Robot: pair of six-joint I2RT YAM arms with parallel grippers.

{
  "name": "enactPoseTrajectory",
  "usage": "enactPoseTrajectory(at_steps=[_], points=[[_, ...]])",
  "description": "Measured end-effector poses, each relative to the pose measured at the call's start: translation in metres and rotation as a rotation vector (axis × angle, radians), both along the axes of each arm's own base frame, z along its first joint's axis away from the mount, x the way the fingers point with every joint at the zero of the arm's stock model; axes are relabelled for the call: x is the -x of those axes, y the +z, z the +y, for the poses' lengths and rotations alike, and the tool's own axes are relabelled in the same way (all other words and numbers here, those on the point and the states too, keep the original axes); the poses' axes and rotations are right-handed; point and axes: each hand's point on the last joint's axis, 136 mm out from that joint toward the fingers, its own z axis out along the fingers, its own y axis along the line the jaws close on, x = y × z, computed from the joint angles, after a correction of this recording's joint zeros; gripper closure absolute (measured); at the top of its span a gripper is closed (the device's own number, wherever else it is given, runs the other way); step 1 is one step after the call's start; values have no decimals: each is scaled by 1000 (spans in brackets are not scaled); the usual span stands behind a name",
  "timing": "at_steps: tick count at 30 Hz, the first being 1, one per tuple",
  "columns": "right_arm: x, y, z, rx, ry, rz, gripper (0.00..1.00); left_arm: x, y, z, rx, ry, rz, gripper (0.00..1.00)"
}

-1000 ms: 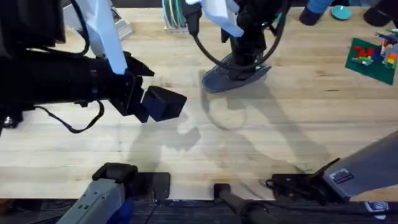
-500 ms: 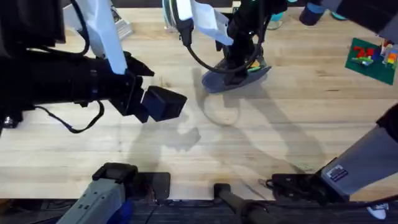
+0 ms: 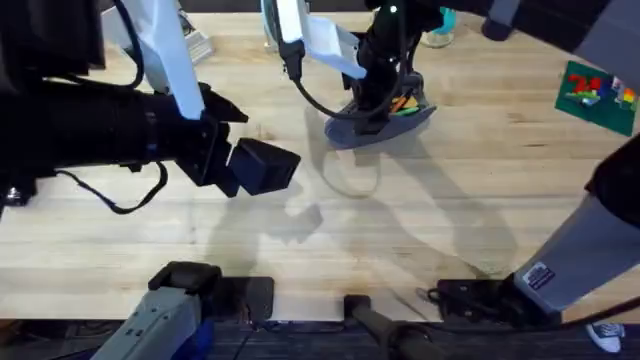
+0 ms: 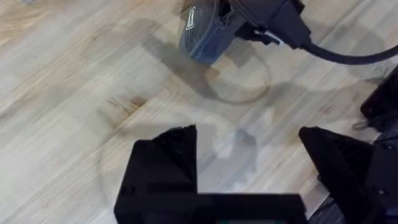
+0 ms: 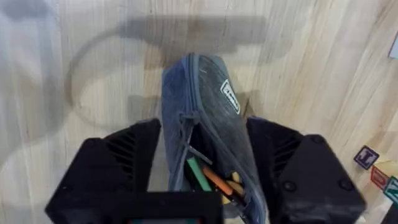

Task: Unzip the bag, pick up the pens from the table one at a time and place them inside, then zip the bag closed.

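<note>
At left, your left hand (image 3: pixel 262 166) hovers idle, fingers wide and empty. At centre far, the bag (image 3: pixel 380 124) lies on the tabletop (image 3: pixel 470 180), both pens (image 5: pixel 211 177) inside; your right hand (image 3: pixel 372 108) straddles its half-open zipper. Zipping remains. Since the earlier frame, this hand has shifted left.

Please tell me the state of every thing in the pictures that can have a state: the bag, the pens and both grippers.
bag: lying on the table, zipper partly open at the end between the right gripper's fingers.
pens: both inside the bag, green and orange showing through the opening.
right gripper: open, fingers on either side of the bag's open end.
left gripper: open, holding nothing, above bare table away from the bag.
</note>
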Motion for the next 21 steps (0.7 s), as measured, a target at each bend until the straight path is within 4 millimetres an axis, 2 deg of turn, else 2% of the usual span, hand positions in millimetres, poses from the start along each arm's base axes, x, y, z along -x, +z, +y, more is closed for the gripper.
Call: enactPoseTrajectory(at_steps=[10, 11, 14, 16, 21], points=[[0, 0, 0, 0, 6, -2, 569, 0, 0, 0, 0, 0, 0, 8], [0, 0, 0, 1, 6, -1, 628, 0, 0, 0, 0, 0, 0, 8], [1, 0, 0, 2, 8, 2, 934, 0, 0, 0, 0, 0, 0, 8], [1, 0, 0, 4, 11, 2, 966, 0, 0, 0, 0, 0, 0, 8], [2, 0, 0, 4, 11, 2, 969, 0, 0, 0, 0, 0, 0, 8]])
